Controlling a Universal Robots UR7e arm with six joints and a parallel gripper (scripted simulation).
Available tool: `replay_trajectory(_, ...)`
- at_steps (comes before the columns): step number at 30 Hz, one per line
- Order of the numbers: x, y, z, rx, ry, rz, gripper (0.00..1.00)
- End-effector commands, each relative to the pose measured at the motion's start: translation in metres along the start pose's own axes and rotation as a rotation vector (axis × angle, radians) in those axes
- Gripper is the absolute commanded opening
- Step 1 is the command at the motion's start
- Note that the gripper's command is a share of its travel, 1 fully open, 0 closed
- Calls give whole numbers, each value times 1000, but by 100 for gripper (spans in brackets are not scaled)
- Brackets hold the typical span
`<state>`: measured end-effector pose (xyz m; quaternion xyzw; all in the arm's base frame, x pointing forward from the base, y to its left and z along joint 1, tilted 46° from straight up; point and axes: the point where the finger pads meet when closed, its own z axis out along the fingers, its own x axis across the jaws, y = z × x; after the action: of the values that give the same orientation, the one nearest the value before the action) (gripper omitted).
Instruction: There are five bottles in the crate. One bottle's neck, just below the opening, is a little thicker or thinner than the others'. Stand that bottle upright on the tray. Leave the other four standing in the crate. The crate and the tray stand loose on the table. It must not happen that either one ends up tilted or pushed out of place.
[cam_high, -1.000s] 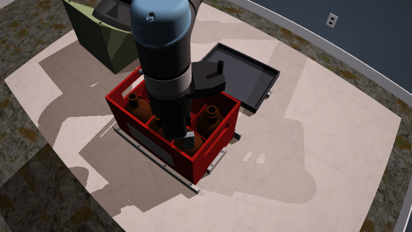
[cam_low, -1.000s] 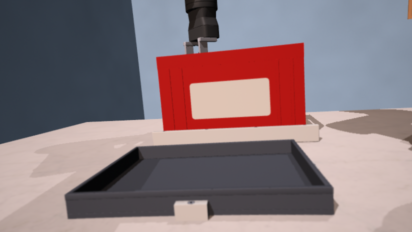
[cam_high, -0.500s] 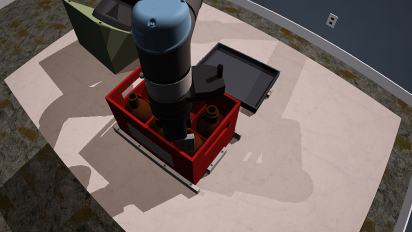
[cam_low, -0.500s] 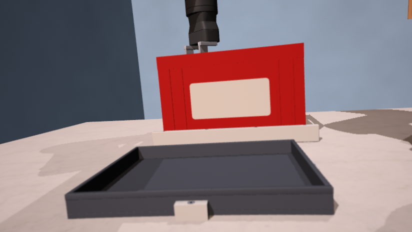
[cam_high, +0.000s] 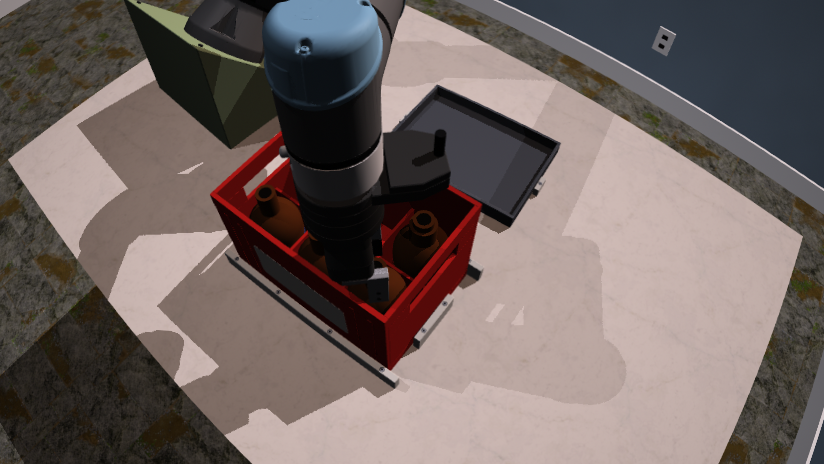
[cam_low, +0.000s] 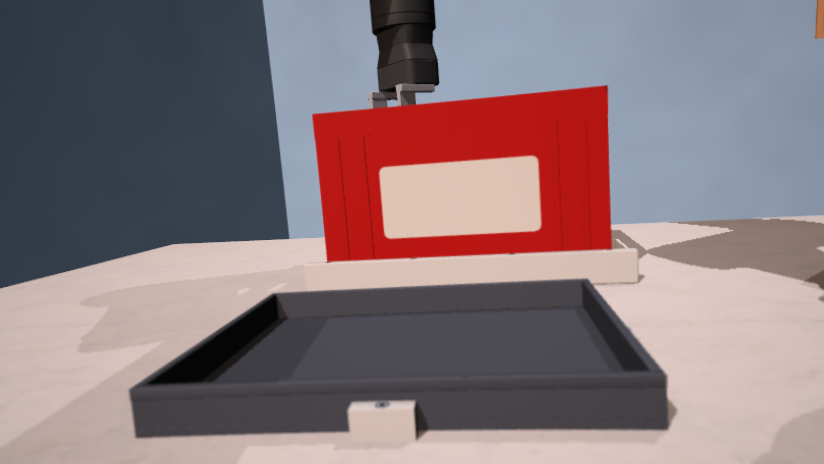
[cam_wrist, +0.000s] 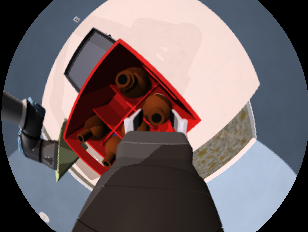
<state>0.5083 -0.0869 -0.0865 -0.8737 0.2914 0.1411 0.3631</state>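
The red crate (cam_high: 369, 323) (cam_low: 461, 132) (cam_wrist: 112, 106) holds five brown bottles. My gripper (cam_high: 377, 259) (cam_low: 393, 102) (cam_wrist: 156, 114) is open, fingertips down inside the crate rim, one on each side of the neck of the front right bottle (cam_high: 394, 288) (cam_wrist: 157, 104). Behind it stands a bottle (cam_high: 423, 244) (cam_wrist: 136, 82) with a ring around its neck. Another bottle (cam_high: 276, 217) (cam_wrist: 111, 150) stands at the front left. The front middle bottle (cam_high: 314, 251) is mostly hidden by the arm. The fifth bottle (cam_wrist: 95, 125) shows in the wrist view. The dark tray (cam_high: 484, 155) (cam_low: 438, 345) (cam_wrist: 92, 55) is empty.
Light strips (cam_high: 328, 330) (cam_low: 478, 270) lie along the crate's sides. A small block (cam_high: 539, 186) (cam_low: 381, 420) sits against the tray's outer wall. A green pedestal (cam_high: 201, 92) (cam_wrist: 61, 155) stands by the arm's base. The crate walls rise around the bottles.
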Motion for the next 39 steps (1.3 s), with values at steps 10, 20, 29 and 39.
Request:
replay_trajectory(10, 0, 0, -1, 0, 2, 0, 100)
replay_trajectory(20, 0, 0, -1, 0, 2, 0, 100)
replay_trajectory(29, 0, 0, -1, 0, 2, 0, 0)
replay_trajectory(39, 0, 0, -1, 0, 2, 0, 0)
